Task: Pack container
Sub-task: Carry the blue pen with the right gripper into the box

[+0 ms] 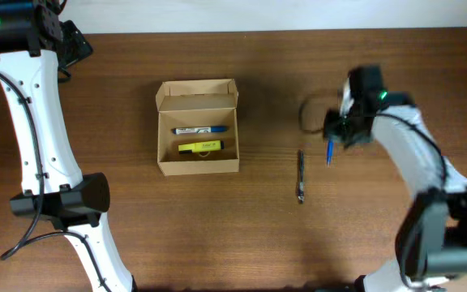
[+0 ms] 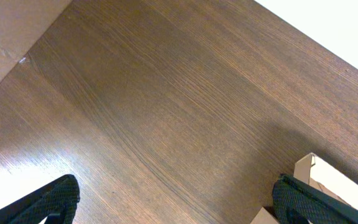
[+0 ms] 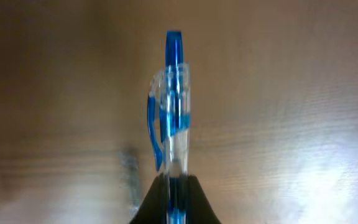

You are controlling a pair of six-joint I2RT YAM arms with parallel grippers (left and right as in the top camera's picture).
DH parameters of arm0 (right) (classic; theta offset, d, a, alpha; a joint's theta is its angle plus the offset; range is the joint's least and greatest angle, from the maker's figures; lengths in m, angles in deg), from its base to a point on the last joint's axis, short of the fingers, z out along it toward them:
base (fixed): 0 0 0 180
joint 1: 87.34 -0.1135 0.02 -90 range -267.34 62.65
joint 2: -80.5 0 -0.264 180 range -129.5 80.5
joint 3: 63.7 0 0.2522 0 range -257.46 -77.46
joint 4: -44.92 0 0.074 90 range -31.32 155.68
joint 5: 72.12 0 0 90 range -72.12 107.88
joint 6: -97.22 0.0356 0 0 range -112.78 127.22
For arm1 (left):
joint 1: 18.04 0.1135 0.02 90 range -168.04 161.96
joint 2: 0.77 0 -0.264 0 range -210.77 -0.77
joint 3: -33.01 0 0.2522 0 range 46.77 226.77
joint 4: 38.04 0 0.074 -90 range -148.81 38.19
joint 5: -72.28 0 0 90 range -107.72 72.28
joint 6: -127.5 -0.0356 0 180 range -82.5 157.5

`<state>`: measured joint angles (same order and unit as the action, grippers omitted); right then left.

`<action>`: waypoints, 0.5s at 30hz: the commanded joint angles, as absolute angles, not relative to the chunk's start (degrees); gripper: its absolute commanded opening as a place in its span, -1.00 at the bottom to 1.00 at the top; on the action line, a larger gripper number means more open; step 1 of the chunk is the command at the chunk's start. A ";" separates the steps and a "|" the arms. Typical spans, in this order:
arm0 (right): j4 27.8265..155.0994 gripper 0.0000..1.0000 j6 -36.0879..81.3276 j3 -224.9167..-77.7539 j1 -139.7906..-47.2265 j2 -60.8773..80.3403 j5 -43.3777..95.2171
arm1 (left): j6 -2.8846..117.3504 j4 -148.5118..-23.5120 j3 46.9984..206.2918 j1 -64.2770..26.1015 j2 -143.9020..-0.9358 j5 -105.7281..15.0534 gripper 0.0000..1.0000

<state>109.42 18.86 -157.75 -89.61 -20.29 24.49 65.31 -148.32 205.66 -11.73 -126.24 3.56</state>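
The container (image 1: pixel 198 127) is a small tan cardboard box, open, with its flap lid folded back. Inside lie a blue-capped marker (image 1: pixel 200 130) and a yellow highlighter (image 1: pixel 199 147). My right gripper (image 1: pixel 336 138) is shut on a blue and clear pen (image 1: pixel 329 152), held above the table well to the right of the box. In the right wrist view the pen (image 3: pixel 173 106) sticks up from between the closed fingers (image 3: pixel 174 196). A black pen (image 1: pixel 301 176) lies on the table between the box and my right gripper. My left gripper (image 2: pixel 176 202) is open over bare table, with a box corner (image 2: pixel 316 174) beside its right finger.
The brown wooden table (image 1: pixel 242 235) runs to its far edge at the top of the overhead view. The left arm's white links (image 1: pixel 35 122) stretch down the left side. The right arm (image 1: pixel 420 170) occupies the right side.
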 commanded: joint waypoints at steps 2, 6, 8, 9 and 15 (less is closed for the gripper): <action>115.98 -0.93 3.80 -175.50 -94.46 -14.34 26.74 | 64.39 -148.47 206.20 -11.49 -124.56 3.97 1.00; 121.20 -0.93 -8.66 -186.71 -101.98 -14.39 26.72 | 64.37 -148.47 206.20 -11.49 -124.56 3.97 1.00; 121.35 -0.92 -15.89 -188.55 -106.57 -14.39 26.72 | 64.37 -148.47 206.20 -11.49 -124.56 3.97 0.99; 121.26 -0.92 -20.26 -188.52 -108.91 -14.41 26.72 | 64.37 -148.47 206.20 -11.49 -124.56 3.97 1.00; 122.38 -0.92 -39.28 -188.31 -119.59 -19.66 26.67 | 64.37 -148.47 206.20 -11.49 -124.56 3.97 1.00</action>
